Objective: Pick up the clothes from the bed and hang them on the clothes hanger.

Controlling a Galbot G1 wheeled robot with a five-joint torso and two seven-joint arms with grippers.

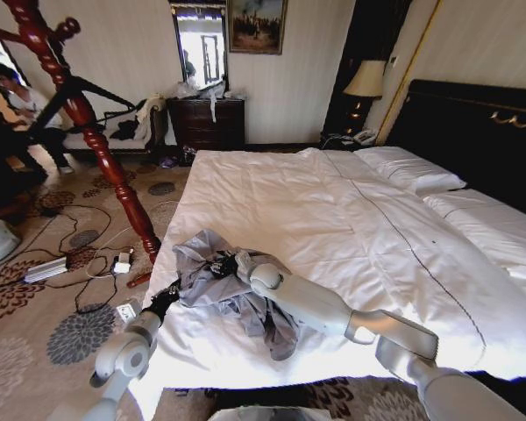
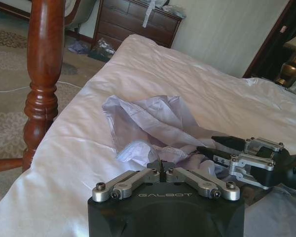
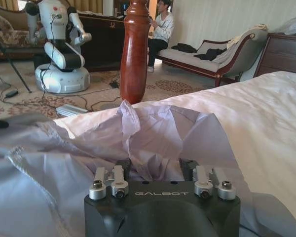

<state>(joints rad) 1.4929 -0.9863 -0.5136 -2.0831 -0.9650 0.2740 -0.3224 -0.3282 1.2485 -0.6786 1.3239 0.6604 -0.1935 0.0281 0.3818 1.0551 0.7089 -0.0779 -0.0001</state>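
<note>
1. Head view: clothes (image 1: 232, 294) lie crumpled on the bed (image 1: 333, 228), near its front left corner, beside a red wooden post (image 1: 96, 140).
2. Right claw (image 1: 226, 266) reaches across onto the garment. Right wrist view: a fold of fabric (image 3: 153, 143) rises between its fingers, still open and closing on the clothes.
3. Left claw (image 1: 164, 303) sits at the garment's left edge. Left wrist view: claw (image 2: 160, 170) clenched, linkage folded inward, cloth bunched just ahead; cannot tell whether it pinches fabric.
</note>
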